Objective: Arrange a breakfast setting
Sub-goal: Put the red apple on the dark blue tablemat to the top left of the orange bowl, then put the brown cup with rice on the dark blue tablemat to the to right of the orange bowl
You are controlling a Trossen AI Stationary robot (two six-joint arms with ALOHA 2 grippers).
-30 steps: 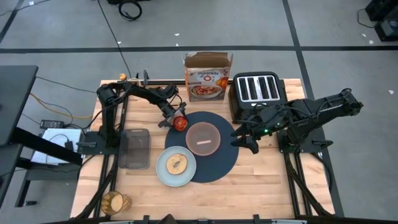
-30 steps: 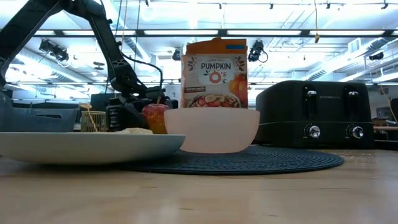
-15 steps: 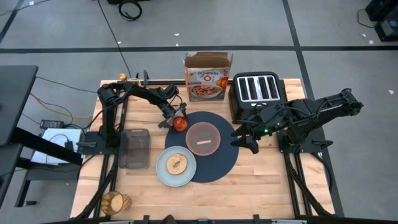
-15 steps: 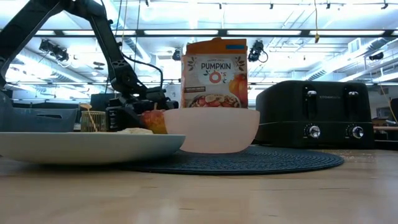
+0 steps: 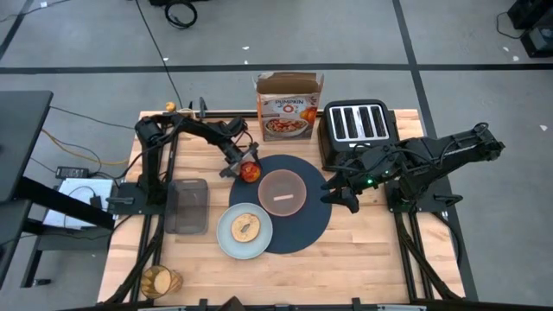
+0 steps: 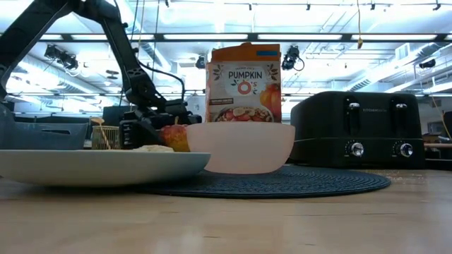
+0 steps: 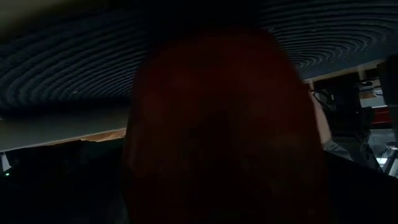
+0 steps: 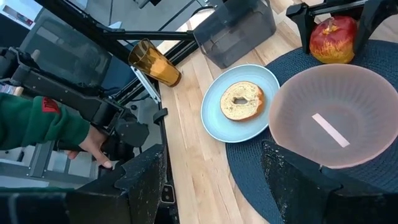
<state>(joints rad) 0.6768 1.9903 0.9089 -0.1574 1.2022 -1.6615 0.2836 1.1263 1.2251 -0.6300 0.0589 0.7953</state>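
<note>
The red apple [image 5: 250, 171] sits on the far left rim of the round dark-blue placemat [image 5: 302, 231]. My left gripper [image 5: 244, 166] is open and reaches level from the left. In the right wrist view its dark fingers [image 8: 305, 28] stand on either side of the apple [image 8: 333, 37]. The apple [image 7: 224, 124] fills the left wrist view. The pinkish bowl [image 5: 282, 191] stands on the mat. The pale-blue plate [image 5: 223, 240] carries a bagel [image 5: 246, 227] and overlaps the mat's left edge. My right gripper [image 5: 339, 194] hovers open above the mat's right edge.
The cereal box [image 5: 289, 108] and the black toaster [image 5: 356, 125] stand along the far edge. A grey container [image 5: 188, 206] lies left of the plate. The amber glass [image 5: 158, 281] stands at the near left corner. A person's hand in a green sleeve [image 8: 37, 124] shows beyond the table.
My left gripper has opened wider around the apple. In the low view the apple has sunk a little and now rests lower on the mat. Both arms have kept still.
</note>
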